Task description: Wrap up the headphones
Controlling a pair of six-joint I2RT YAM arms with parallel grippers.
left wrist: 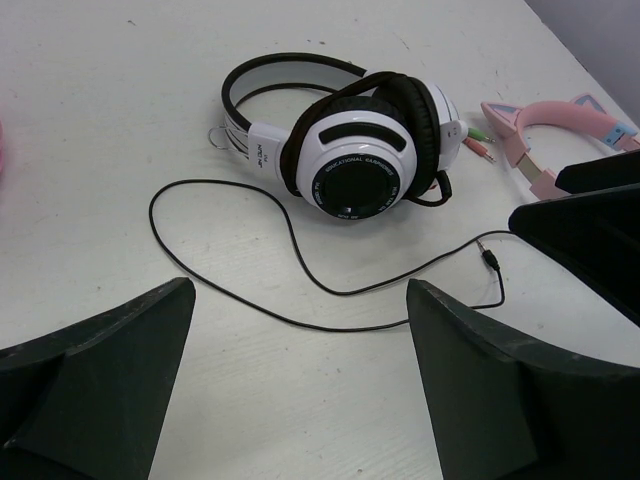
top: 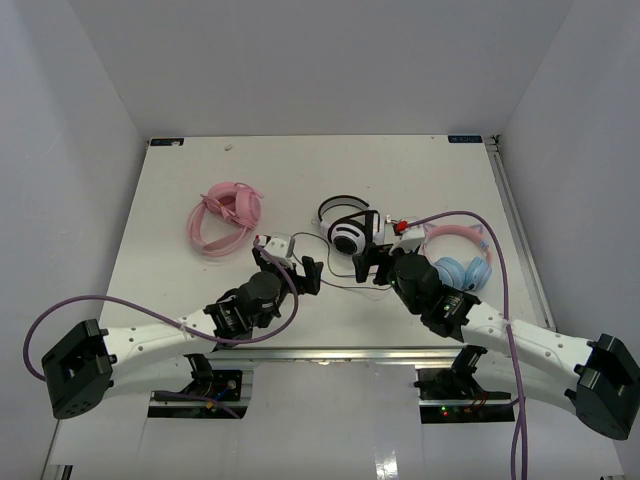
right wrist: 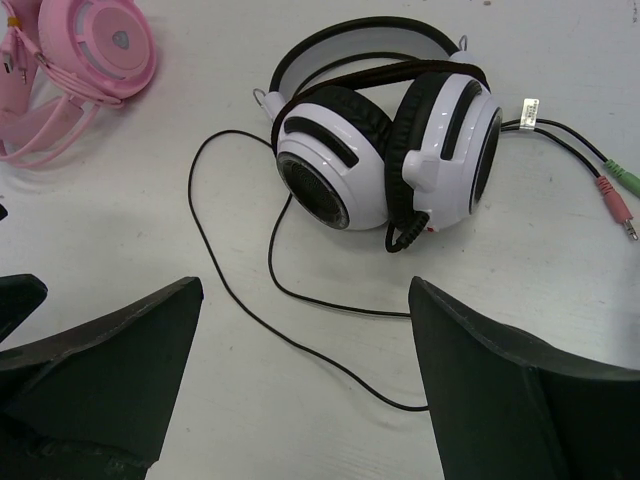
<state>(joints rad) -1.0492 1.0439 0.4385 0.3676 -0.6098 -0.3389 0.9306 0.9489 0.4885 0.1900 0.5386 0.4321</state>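
Note:
The headphones (top: 460,258), with light blue ear cups and a pink cat-ear headband, lie at the right of the table, just behind my right arm. Their headband shows in the left wrist view (left wrist: 560,125); the cups are hidden there. Their thin dark cable (left wrist: 300,255) loops over the table between both grippers and ends in a jack plug (left wrist: 490,258). It also shows in the right wrist view (right wrist: 300,345). My left gripper (top: 308,272) (left wrist: 300,330) is open and empty above the cable loop. My right gripper (top: 372,265) (right wrist: 305,330) is open and empty above the cable.
White-and-black headphones (top: 348,228) (left wrist: 350,140) (right wrist: 385,150) lie just beyond both grippers, with green and pink plugs (right wrist: 615,190) to their right. All-pink headphones (top: 225,215) (right wrist: 80,50) lie at the left. White walls enclose the table.

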